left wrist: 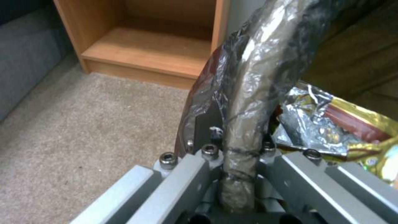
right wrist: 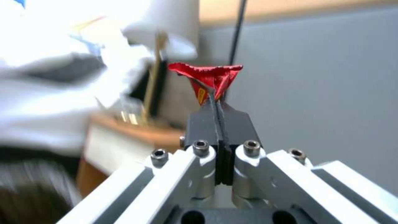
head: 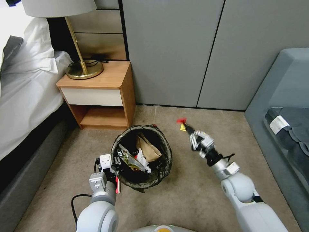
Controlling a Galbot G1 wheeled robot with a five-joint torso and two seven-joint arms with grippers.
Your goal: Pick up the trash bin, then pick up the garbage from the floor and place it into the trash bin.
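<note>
Right wrist view: red wrapper (right wrist: 209, 77) pinched at right end effector (right wrist: 217, 107) tip.

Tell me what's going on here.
The robot is clearing litter in a bedroom. Its left gripper is clamped on the rim of the trash bin, which already holds a brown paper bag and wrappers. Its right gripper pinches a red snack wrapper between shut fingers, held above the carpet to the bin's right, not yet over it.
</note>
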